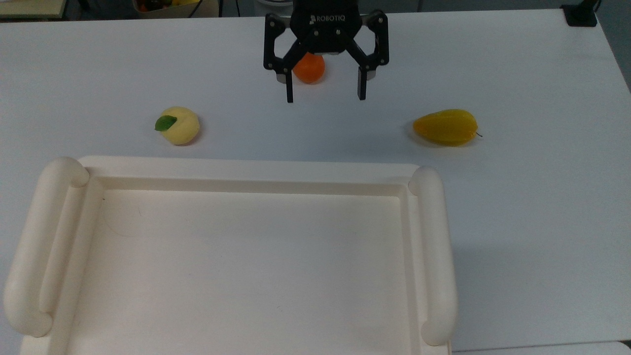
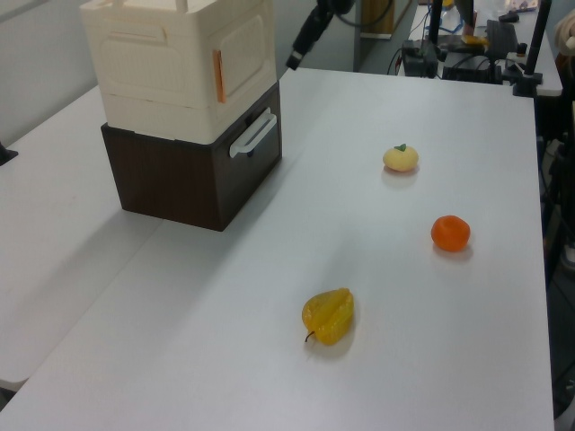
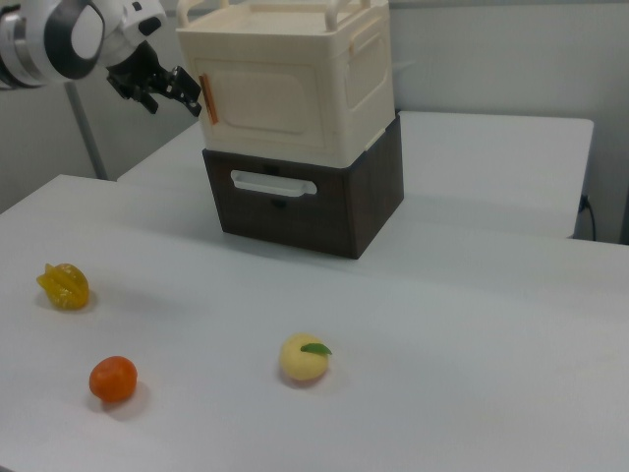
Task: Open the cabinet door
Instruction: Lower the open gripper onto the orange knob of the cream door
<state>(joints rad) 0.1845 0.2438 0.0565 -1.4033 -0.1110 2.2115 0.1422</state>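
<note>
Currently claw (image 1: 325, 93) spread wide, empty, at 9 o'clock of cabinet (image 3: 295, 79) in right view, off the orange tab (image 3: 204, 98). Cabinet door (image 3: 270, 103) shut, facing bench (image 3: 442, 324). Judged light, rigid, smooth plastic; best gripped by that tab.

Top view: looking steeply down over the cabinet (image 1: 236, 256) top onto the bench (image 1: 532, 207). Left and right views: facing the cabinet front obliquely from opposite bench ends, farther back, both sharing the three fruits.
</note>
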